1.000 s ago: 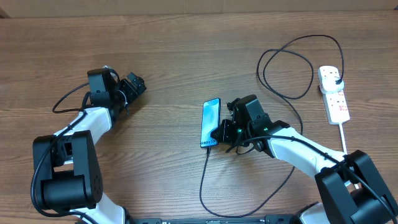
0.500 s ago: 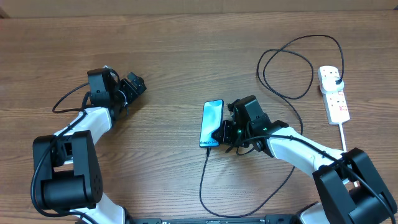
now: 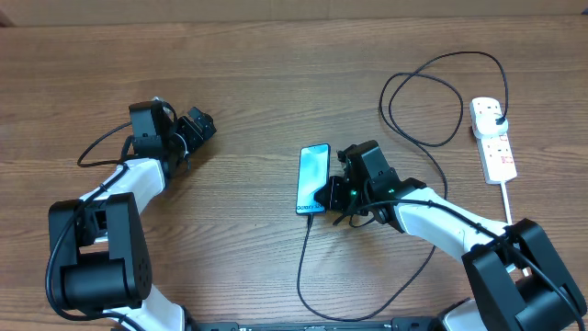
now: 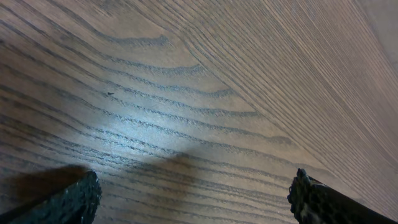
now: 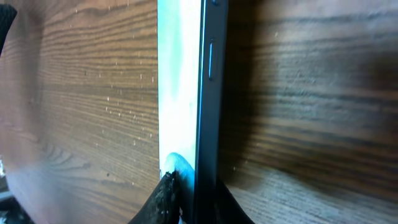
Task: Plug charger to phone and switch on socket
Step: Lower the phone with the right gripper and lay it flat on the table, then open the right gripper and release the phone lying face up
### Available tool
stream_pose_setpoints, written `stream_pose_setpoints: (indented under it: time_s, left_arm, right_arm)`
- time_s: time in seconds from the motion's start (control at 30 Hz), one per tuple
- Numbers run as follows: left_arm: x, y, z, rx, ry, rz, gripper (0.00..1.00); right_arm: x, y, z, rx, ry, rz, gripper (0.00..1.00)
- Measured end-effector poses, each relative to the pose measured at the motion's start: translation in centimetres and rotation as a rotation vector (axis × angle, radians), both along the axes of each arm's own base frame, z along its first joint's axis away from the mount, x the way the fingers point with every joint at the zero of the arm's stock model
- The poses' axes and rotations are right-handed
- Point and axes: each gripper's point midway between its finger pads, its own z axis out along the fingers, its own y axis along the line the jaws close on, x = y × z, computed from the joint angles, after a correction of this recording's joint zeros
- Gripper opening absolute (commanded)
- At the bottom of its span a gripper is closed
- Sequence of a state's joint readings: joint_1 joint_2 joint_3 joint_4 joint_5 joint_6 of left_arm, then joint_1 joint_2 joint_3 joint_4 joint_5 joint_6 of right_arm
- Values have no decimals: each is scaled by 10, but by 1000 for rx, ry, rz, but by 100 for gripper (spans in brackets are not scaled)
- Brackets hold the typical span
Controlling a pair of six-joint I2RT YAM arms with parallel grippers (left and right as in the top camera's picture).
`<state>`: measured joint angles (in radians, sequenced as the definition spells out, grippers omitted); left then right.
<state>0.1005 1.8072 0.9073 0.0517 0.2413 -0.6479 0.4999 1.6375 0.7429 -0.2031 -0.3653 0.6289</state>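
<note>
**Right jaws at the phone's lower end, left jaws wide over bare wood**

My right gripper stands narrow at the lower end of the phone. One fingertip touches the lit screen side and the other sits just behind the dark back. I cannot tell whether I am clamping the phone or only flanking it.

From overhead, the phone lies near the middle of the table, with my right wrist just beside its right edge. The charger meets the phone's bottom edge; I cannot tell whether the tip is seated. Its cable runs toward the near table edge, curves right under my right arm, then loops up to its black plug in the far end of the socket at the right side.

My left gripper is spread wide above the wood, holding nothing, well apart from the phone.
</note>
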Motion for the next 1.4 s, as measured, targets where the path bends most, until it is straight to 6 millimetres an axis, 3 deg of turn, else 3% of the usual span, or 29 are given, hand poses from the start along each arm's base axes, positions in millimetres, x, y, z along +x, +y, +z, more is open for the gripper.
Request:
stream_pose_setpoints:
  time_s: [0.37, 0.47, 1.3, 1.4]
  left_arm:
    - [0, 0, 0, 0, 0, 0, 100]
    - [0, 0, 0, 0, 0, 0, 100]
    - [0, 0, 0, 0, 0, 0, 99]
    - [0, 0, 0, 0, 0, 0, 99]
  right_arm:
    - [1, -3, -1, -15, -5, -9, 15]
    - [1, -5, -3, -32, -4, -15, 20]
    - [2, -9, -6, -62, -8, -28, 21]
    - [2, -10, -7, -67, -9, -31, 25]
